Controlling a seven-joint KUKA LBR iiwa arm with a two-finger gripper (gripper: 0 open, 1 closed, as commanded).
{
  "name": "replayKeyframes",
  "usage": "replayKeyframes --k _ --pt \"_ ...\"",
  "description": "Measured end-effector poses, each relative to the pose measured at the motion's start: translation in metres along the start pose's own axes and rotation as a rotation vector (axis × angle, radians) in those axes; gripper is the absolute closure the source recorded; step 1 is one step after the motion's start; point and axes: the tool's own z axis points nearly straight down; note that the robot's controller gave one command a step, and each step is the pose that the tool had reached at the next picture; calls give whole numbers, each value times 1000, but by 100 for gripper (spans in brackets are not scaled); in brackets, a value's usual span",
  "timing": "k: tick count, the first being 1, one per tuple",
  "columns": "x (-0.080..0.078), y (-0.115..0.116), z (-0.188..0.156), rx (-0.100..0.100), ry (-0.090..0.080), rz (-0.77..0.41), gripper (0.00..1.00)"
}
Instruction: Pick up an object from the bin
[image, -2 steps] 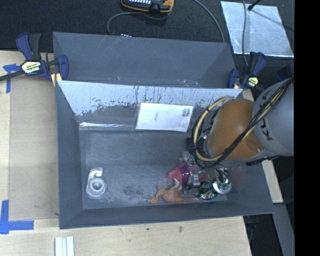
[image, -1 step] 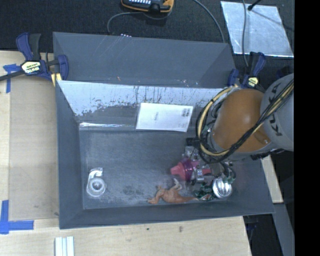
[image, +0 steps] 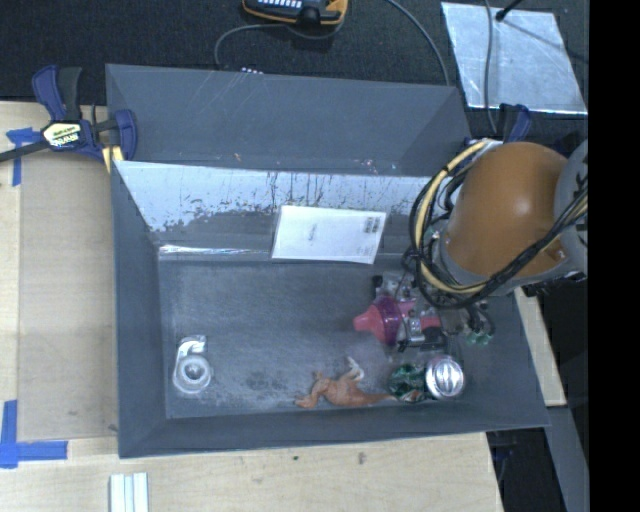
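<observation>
One pink cup-shaped thing (image: 376, 320) is lying right of centre on the floor of the bin (image: 260, 310) — it's sitting just on the camera-left side of the pincer (image: 412, 322), maybe touching. I'm not managing to tell if the pincer's open or closed.

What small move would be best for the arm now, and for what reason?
Probably a short, slow descent onto the pink rounded thing at the right side of the bin. The gripper is right at it, and it lies apart from the silver round thing and the green thing nearer the front wall. Whether it is already gripped I cannot tell.
</observation>
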Motion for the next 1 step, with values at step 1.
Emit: replayKeyframes --k 1 --pt "3 13 -120 -1 3 0 100"
